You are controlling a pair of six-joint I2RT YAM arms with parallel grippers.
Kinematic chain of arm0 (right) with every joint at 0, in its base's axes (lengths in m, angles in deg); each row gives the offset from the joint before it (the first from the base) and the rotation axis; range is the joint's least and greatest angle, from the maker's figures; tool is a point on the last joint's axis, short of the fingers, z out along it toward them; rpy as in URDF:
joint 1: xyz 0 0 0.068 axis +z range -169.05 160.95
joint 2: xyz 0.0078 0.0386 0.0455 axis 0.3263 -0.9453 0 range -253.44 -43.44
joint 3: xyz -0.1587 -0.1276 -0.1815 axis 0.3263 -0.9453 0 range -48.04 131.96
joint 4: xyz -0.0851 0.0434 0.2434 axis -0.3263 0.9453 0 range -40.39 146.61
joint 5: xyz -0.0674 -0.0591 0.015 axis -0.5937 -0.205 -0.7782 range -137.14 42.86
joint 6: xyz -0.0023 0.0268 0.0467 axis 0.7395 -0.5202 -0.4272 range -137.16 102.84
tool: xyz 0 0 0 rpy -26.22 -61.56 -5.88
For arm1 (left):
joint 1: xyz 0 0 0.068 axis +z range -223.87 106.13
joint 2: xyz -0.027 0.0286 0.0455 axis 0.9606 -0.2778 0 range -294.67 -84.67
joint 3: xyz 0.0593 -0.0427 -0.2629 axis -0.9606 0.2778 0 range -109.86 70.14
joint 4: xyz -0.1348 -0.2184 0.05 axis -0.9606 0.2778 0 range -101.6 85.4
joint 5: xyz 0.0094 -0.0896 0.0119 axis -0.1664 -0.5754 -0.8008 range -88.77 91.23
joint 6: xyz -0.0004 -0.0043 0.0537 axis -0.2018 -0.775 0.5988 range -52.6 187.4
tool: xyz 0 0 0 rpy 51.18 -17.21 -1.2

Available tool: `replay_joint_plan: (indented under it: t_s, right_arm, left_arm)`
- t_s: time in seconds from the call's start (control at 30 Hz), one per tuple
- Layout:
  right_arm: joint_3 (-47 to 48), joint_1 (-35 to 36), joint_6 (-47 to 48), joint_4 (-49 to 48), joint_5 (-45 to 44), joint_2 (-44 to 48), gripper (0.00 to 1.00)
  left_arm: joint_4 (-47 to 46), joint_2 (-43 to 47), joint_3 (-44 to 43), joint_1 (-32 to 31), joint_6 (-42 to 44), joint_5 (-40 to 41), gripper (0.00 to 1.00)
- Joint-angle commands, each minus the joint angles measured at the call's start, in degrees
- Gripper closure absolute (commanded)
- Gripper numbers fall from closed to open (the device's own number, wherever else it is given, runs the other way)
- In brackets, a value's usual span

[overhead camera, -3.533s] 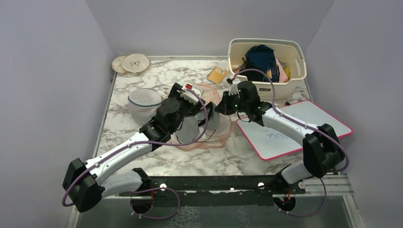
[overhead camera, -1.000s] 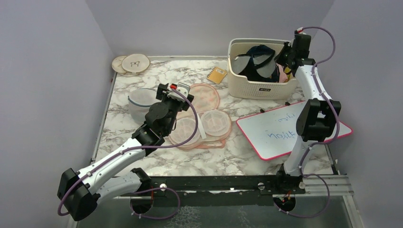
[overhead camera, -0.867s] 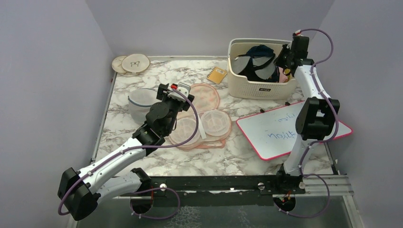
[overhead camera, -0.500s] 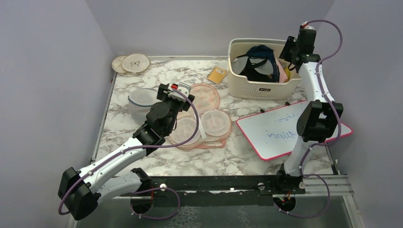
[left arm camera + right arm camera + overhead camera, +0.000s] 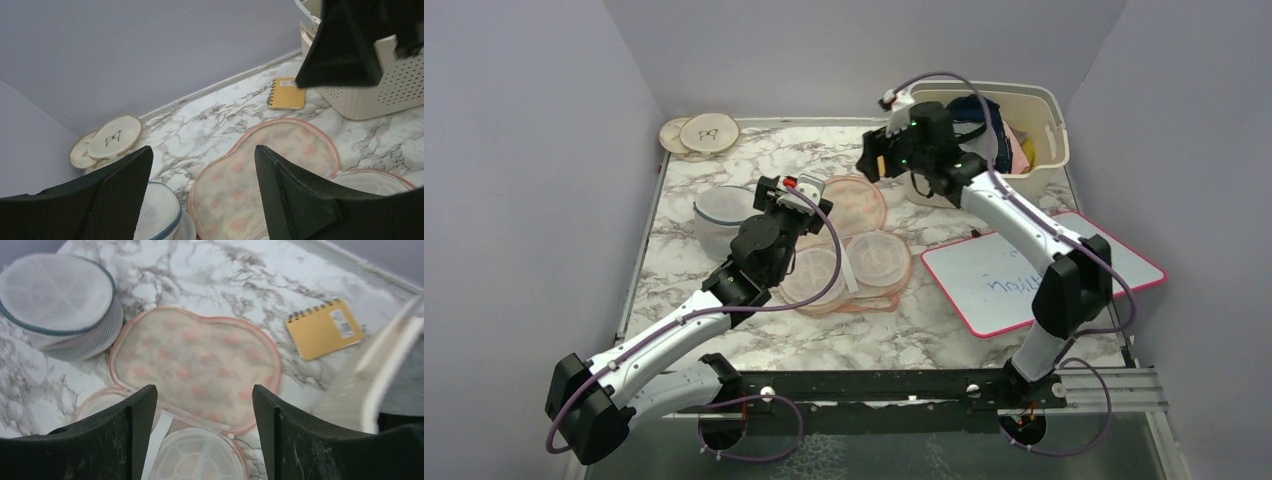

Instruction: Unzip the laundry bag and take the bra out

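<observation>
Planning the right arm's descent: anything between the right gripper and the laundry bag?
Nothing visible. The right gripper is open, with the laundry bag in plain sight between its fingers. The left gripper hovers by the bag's left edge, seemingly off that line.

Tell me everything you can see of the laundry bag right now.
The laundry bag lies unzipped and spread open on the marble table: a two-lobed peach fabric flap with orange-red prints and pink edging, folded back towards the far wall, and a nearer half showing two round translucent cups with a white strip between them. The white mesh dome sits close by its left edge; whether they touch is unclear.
</observation>
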Motion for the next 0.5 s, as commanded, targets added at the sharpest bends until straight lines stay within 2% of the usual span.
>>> replay_joint_plan:
  t_s: [0.0, 0.17, 0.37, 0.47]
  right_arm:
    - [3.2, 4.4, 3.7, -0.5, -1.5, -8.5, 0.31]
    - [14.2, 6.9, 5.2, 5.0, -7.2, -20.7, 0.31]
    - [27.2, 6.9, 8.3, 11.4, -20.9, -33.2, 0.23]
    - [31.7, 6.8, 10.7, 12.0, -26.9, -38.0, 0.23]
  left_arm:
    - [-0.9, 2.4, -0.2, 0.5, -0.7, 0.2, 0.32]
    - [-1.1, 2.9, -0.1, 0.7, -0.5, 0.4, 0.32]
    - [-1.1, 2.5, -0.2, 1.0, -0.6, 0.0, 0.32]
    - [-1.1, 2.4, -0.2, 1.2, -0.8, -0.3, 0.32]
